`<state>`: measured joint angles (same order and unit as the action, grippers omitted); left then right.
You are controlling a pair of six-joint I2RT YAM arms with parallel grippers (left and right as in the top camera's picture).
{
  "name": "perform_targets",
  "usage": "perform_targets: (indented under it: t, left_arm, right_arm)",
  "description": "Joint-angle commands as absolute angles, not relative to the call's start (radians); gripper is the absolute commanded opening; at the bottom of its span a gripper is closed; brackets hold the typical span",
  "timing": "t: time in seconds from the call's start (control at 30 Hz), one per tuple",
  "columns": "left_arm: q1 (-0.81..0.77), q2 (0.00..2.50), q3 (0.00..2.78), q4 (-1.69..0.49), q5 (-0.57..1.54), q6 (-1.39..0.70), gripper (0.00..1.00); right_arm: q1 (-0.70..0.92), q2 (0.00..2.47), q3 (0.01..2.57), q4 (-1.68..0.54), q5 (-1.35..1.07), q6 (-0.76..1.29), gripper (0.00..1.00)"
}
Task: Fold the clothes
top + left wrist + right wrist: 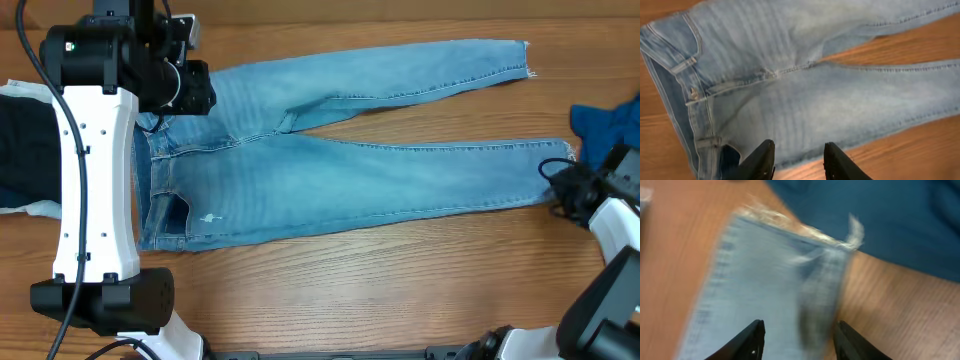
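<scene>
Closest up is the left arm [95, 180], its white link standing tall over the waist end of the jeans [350, 170]. At its tip the left gripper [799, 145] hangs above the seat of the jeans with its fingers spread and nothing between them; in its own view there is only pale denim and a strip of wood below.

The jeans lie flat on the wooden table [350, 290], waistband to the left and both legs running out to the right. The nearer leg is straight, and the farther one angles away toward the back edge.

At the end of the nearer leg sits the right gripper [800, 324], fingers apart, with the frayed hem [805, 235] lying rumpled under the gap. That view is blurred, so I can't say whether a finger touches the cloth.

Just beyond the hem is a heap of brighter blue denim [605, 125]. A dark navy piece [25, 140] sits at the far left edge.
</scene>
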<state>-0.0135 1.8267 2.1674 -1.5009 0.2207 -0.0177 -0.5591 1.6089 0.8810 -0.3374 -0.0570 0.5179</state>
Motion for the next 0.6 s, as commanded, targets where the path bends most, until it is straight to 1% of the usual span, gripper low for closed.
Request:
perform_targets:
  t: [0.0, 0.03, 0.1, 0.13, 0.17, 0.2, 0.23, 0.3, 0.33, 0.43, 0.47, 0.53, 0.57]
  left_arm:
    - [-0.014, 1.805, 2.18, -1.457, 0.154, -0.002, 0.33]
    - [-0.014, 1.805, 2.18, -1.466, 0.166, -0.029, 0.27]
    - [-0.023, 1.802, 2.18, -1.5, 0.171, -0.033, 0.22]
    - [-0.036, 1.795, 2.18, -1.532, 0.128, -0.047, 0.19]
    - [-0.046, 1.787, 2.18, -1.546, 0.083, -0.069, 0.19]
    - [-0.062, 1.772, 2.18, -1.563, 0.002, -0.106, 0.18]
    - [-0.077, 1.755, 2.18, -1.577, -0.069, -0.136, 0.16]
    - [-0.112, 1.704, 2.18, -1.607, -0.217, -0.215, 0.16]
    - [-0.133, 1.664, 2.18, -1.625, -0.282, -0.258, 0.17]
    - [-0.158, 1.547, 2.18, -1.677, -0.373, -0.353, 0.23]
    - [-0.156, 1.509, 2.178, -1.69, -0.385, -0.371, 0.27]
    - [-0.136, 1.422, 2.141, -1.689, -0.35, -0.371, 0.41]
    - [-0.123, 1.393, 2.109, -1.689, -0.347, -0.366, 0.45]
  right_arm:
    - [-0.497, 1.459, 1.003, -0.39, -0.249, 0.463, 0.49]
    - [-0.472, 1.428, 1.017, -0.421, -0.311, 0.442, 0.49]
    - [-0.425, 1.387, 1.021, -0.47, -0.396, 0.437, 0.48]
    - [-0.382, 1.367, 1.021, -0.519, -0.43, 0.436, 0.45]
    - [-0.352, 1.362, 1.021, -0.553, -0.436, 0.42, 0.44]
    - [-0.316, 1.361, 1.021, -0.587, -0.445, 0.384, 0.43]
    - [-0.29, 1.361, 1.021, -0.61, -0.447, 0.354, 0.43]
    - [-0.234, 1.361, 1.021, -0.65, -0.446, 0.303, 0.44]
    - [-0.212, 1.361, 1.021, -0.662, -0.446, 0.294, 0.44]
    - [-0.182, 1.361, 1.021, -0.681, -0.447, 0.294, 0.44]
    - [-0.179, 1.361, 1.021, -0.691, -0.447, 0.295, 0.44]
    - [-0.179, 1.361, 1.021, -0.722, -0.447, 0.294, 0.45]
    - [-0.179, 1.361, 1.021, -0.733, -0.447, 0.291, 0.45]
